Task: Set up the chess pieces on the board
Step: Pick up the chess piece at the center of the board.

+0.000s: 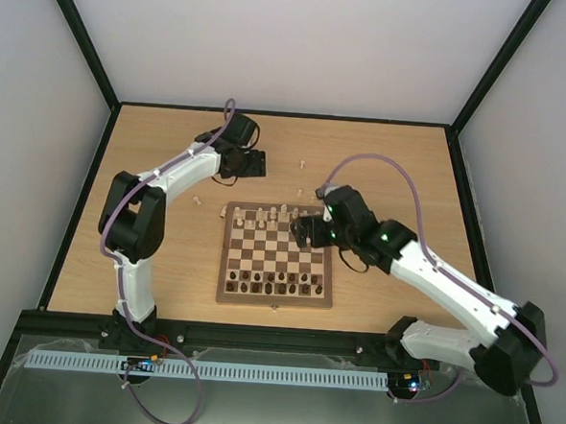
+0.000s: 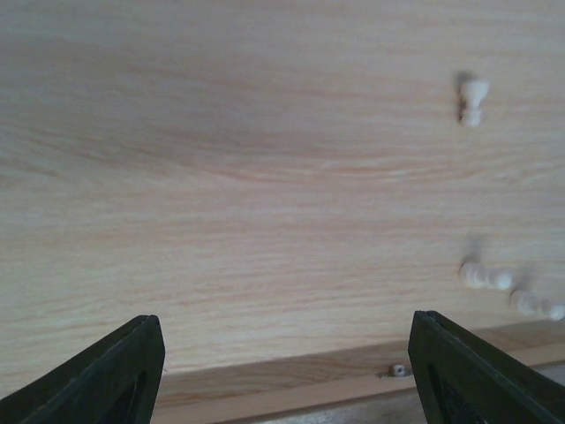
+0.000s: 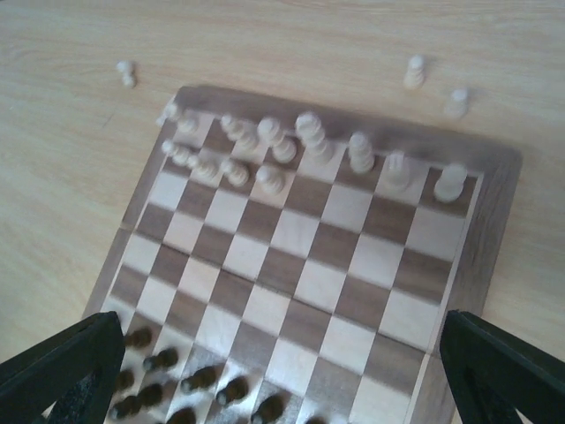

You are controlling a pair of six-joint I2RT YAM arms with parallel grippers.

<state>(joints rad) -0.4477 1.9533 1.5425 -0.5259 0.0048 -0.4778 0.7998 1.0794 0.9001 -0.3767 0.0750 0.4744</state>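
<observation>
Counts first. One board [image 1: 277, 254] sits on the surface [image 1: 401, 162], centred left to right and closer to the near edge than the far one.

From the right wrist we count roughly eleven cream chess pieces [image 3: 314, 141] on it. About seven stand along the board's far row and four in the second row, toward its left side. Blur merges neighbours, so that count is not firm.

The same view shows three loose pieces [image 3: 414, 72] on the bare surface. One is off the board's far-left corner and two are just past its far edge, toward the right.

The left wrist shows one upright piece [image 2: 473, 99] and two lying pieces [image 2: 484, 276], both smeared. We cannot match these to the loose ones.

Dark chessmen [image 1: 274, 286] fill the board's two near rows. They are too small to count from overhead. The right wrist frame cuts them off at the bottom, with about nine showing.

The right arm [image 1: 433, 269] covers the board's far-right corner in the overhead view.

Left jaws are spread wide with nothing between them, over bare surface toward the far edge, left of centre. Right jaws are also spread wide and grip nothing, above the board's far-right part.
</observation>
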